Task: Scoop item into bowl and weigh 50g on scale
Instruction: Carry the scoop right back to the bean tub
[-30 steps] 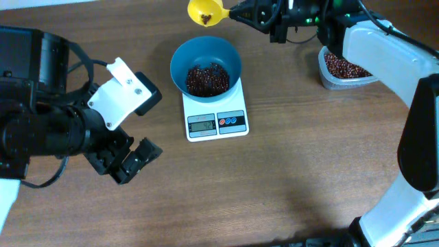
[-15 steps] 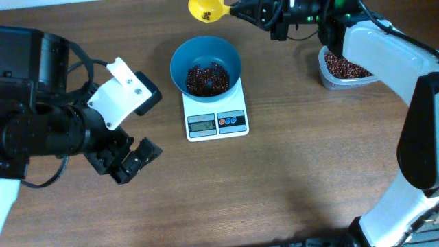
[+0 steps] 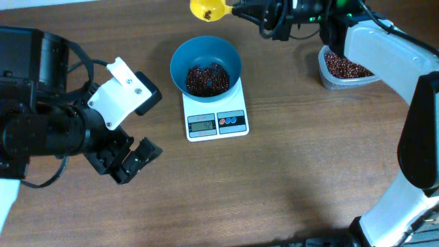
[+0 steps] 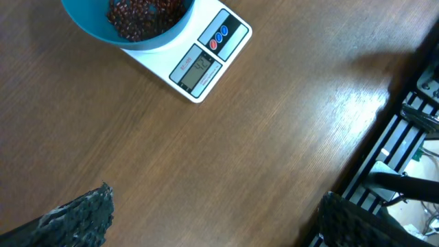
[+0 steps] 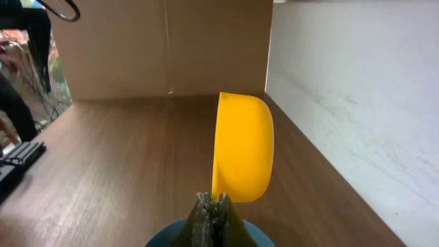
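The teal-blue bowl [image 3: 206,63] sits on the white scale [image 3: 216,122] and holds a heap of dark red-brown beans [image 3: 207,78]. Bowl [image 4: 127,27], beans [image 4: 140,12] and scale [image 4: 206,63] also show in the left wrist view. My right gripper [image 3: 241,12] is shut on the handle of a yellow scoop [image 3: 208,9], held above the table behind the bowl with a few beans in it. In the right wrist view the scoop [image 5: 241,145] stands above the shut jaws [image 5: 212,206]. My left gripper [image 3: 130,161] is open and empty, left of the scale.
A clear plastic tub [image 3: 343,68] with more beans stands at the back right, partly under my right arm. A white wall [image 5: 357,103] and a brown board [image 5: 164,48] bound the far table edge. A dark rack [image 4: 405,158] stands beyond the table's front edge.
The scoop has shifted slightly away from the bowl toward the back edge. The left arm has not moved.
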